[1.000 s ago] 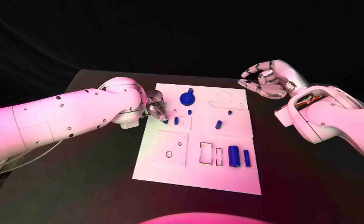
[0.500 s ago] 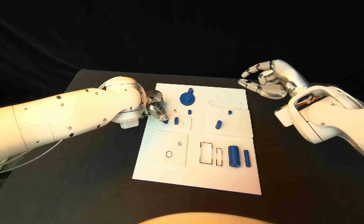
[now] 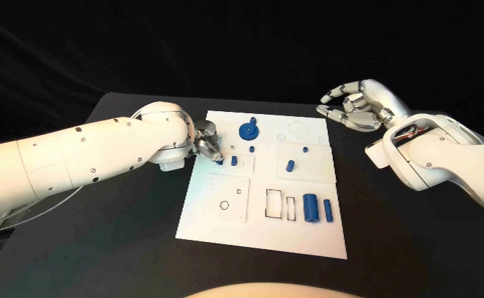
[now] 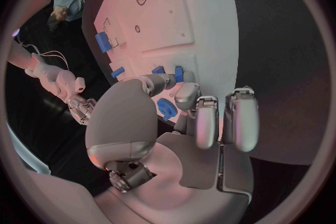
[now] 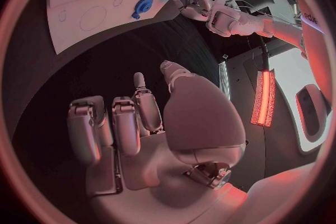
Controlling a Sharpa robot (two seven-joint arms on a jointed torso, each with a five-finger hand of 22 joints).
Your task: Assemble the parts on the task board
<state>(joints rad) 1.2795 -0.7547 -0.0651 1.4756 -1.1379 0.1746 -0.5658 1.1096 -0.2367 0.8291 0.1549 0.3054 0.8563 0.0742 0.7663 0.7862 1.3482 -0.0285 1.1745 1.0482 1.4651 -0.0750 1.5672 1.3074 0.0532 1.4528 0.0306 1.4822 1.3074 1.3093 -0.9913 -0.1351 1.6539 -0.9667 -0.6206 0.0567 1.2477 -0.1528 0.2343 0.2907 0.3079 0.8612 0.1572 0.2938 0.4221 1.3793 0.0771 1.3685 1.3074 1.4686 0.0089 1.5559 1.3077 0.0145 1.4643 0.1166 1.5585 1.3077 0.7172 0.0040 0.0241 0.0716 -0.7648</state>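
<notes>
Parts point(image 3: 312, 208), small blue pieces on white board point(image 3: 217, 220) mid-bench point(image 3: 121, 242): judged light, stiff, best pinched at their sides; left hand point(image 3: 208, 140) at board's left edge, fingertips on a peg point(image 3: 219, 161), hold uncertain; right hand point(image 3: 351, 108) curled, holding nothing, well apart.

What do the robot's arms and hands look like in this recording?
Both arms are smooth white shells dotted with small dark screws. The left hand and right hand are silver metal with many jointed fingers. Orange wiring shows in a gap at the right wrist; a thin cable trails under the left arm.
</notes>
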